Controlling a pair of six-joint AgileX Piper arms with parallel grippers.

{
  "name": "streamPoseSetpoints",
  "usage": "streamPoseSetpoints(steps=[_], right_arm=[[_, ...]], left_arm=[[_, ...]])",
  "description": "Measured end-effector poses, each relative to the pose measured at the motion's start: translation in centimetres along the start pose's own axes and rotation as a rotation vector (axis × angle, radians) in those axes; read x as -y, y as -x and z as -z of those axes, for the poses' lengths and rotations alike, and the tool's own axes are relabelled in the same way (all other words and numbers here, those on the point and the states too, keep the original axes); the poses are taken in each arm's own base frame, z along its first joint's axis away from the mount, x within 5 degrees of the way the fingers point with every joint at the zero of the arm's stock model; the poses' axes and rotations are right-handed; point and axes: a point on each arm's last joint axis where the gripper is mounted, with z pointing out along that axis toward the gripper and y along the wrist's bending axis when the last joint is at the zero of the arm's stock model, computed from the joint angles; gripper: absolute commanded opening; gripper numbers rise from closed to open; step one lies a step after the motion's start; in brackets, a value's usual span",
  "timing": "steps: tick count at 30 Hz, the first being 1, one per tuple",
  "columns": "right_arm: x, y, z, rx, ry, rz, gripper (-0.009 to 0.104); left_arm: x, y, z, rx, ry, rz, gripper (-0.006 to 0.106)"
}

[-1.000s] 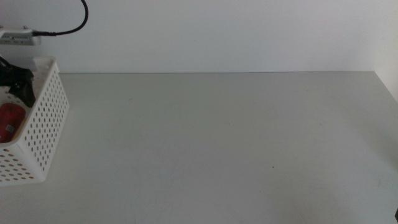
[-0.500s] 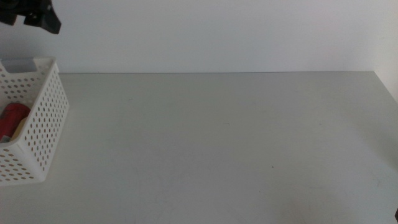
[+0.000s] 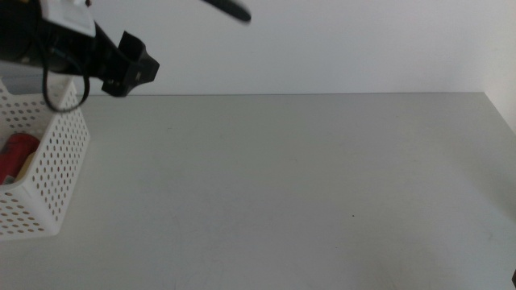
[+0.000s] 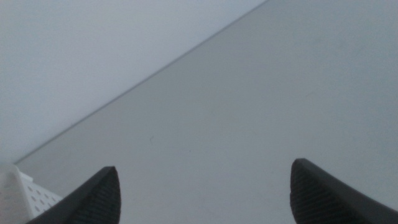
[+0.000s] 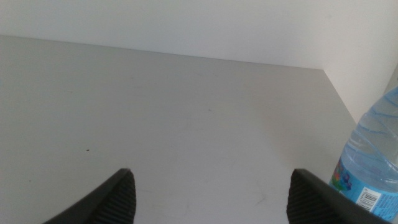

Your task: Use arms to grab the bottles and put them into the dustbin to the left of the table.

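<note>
The left gripper (image 3: 133, 71) sits at the upper left of the middle view, above the white perforated dustbin (image 3: 56, 169), its fingers (image 4: 87, 199) spread apart with nothing between them. A red can (image 3: 14, 157) already lies inside the dustbin at the left edge of the frame. The remaining piece is the clear water bottle (image 5: 373, 165), seen only at the right edge of the right wrist view, standing on the desk (image 3: 306, 185) just beside the right gripper (image 5: 211, 199), whose fingers are also released and empty. The bottle looks like thin clear plastic with a blue printed label; how full it is cannot be told, so its weight is uncertain. Such walls likely dent and slide under a hard squeeze. The firmest hold would probably be across the labelled waist, where the body is round and the paper adds some grip, and it should be kept upright
</note>
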Motion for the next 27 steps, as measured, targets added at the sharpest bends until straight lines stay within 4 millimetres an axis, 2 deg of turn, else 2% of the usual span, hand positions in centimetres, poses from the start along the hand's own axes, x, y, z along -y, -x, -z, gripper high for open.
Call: streamPoseSetpoints(steps=[4,10,13,16,23,27], right_arm=[[0.0,0.0,0.0,0.000,0.000,0.000,0.062],[0.0,0.0,0.0,0.000,0.000,0.000,0.062],[0.0,0.0,0.0,0.000,0.000,0.000,0.062],[0.0,0.0,0.0,0.000,0.000,0.000,0.062],[0.0,0.0,0.0,0.000,0.000,0.000,0.062],[0.0,0.0,0.0,0.000,0.000,0.000,0.062]], left_arm=[[2.5,-3.9,3.1,0.168,0.020,0.002,0.094],[4.9,-10.8,5.9,0.260,-0.014,0.237,0.094],[5.5,-13.3,7.2,0.294,-0.025,0.323,0.094],[5.9,-15.0,8.2,0.325,-0.028,0.348,0.094],[6.5,-17.1,10.9,0.400,-0.050,0.372,0.094],[7.1,-18.4,11.4,0.390,-0.075,0.369,0.094]])
